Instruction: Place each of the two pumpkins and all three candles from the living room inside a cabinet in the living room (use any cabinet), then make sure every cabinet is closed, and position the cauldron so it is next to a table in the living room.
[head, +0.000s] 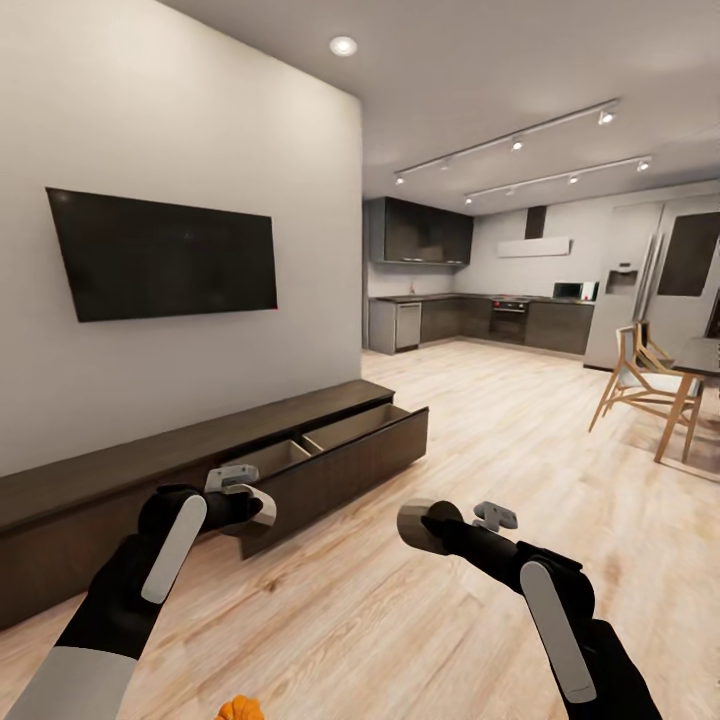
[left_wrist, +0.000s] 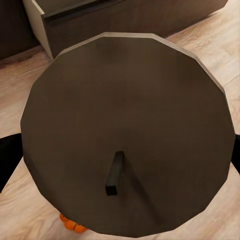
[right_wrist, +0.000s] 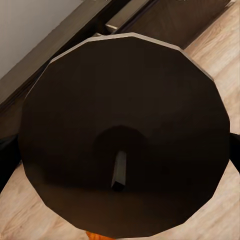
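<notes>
Candles sit in both grippers: the left gripper (head: 258, 505) holds 1 beige-grey candle (head: 262, 507) in its fingers, and the right gripper (head: 428, 524) holds another candle (head: 420, 523) the same way. In the left wrist view the held candle (left_wrist: 127, 132) shows its round end face with a short dark wick, black fingers (left_wrist: 9, 157) pressed against its sides; in the right wrist view the other candle (right_wrist: 125, 135) looks much the same, darker, with fingers (right_wrist: 7, 155) at its edge.

From the head view, the long dark-brown cabinet (head: 120, 480) runs along the white wall from 9 o'clock toward 12 o'clock, under a wall-mounted black television (head: 165, 255). 1 drawer (head: 340, 455) at its far end stands pulled out (pale beige inside, split by a divider), and the left gripper hangs just beside the drawer's near corner, above the wood floor (head: 480, 600). The right gripper is well apart from the cabinet, out over the floor toward 5 o'clock.

An orange pumpkin (head: 240, 709) peeks in at 6 o'clock, at the very bottom edge of the head view; a sliver of it (left_wrist: 72, 225) also shows under the candle in the left wrist view.

At 2 o'clock stand a light wooden chair (head: 640, 385) and a dark desk (head: 700, 355).
</notes>
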